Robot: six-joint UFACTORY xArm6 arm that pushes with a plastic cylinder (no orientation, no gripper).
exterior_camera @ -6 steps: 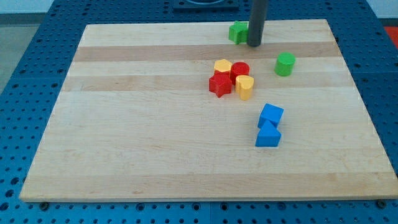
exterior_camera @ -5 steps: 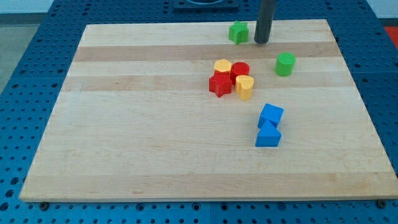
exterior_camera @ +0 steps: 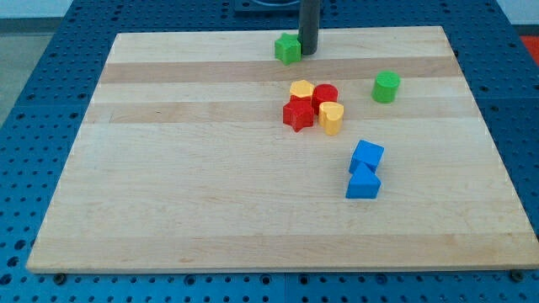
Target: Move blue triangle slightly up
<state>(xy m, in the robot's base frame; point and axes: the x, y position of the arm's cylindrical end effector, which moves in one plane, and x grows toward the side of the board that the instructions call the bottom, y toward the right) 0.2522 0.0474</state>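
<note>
Eight blocks sit on the table (exterior_camera: 168,168). My tip (exterior_camera: 309,53) is at the upper middle of the frame, touching the right side of the green star (exterior_camera: 288,48), well apart from the blue triangle (exterior_camera: 363,183), which lies right of centre in the lower half. No fingers exist on this rig; the arm ends in a plain rod.

The blue cube (exterior_camera: 367,156) touches the triangle's upper edge, so any push toward the frame's top would likely carry the cube along, and the triangle could twist if struck off centre. To reach the triangle's lower side, my tip must travel down past the middle cluster and the round green block (exterior_camera: 386,87); a careless straight path could scatter them. The star, already in contact, could be nudged further left or off the table's top edge.

Count: two green (star, round), two red (red star (exterior_camera: 297,114), red round block (exterior_camera: 325,95)), two yellow (yellow hexagon (exterior_camera: 301,88), yellow block (exterior_camera: 332,118) of rounded shape), two blue.
</note>
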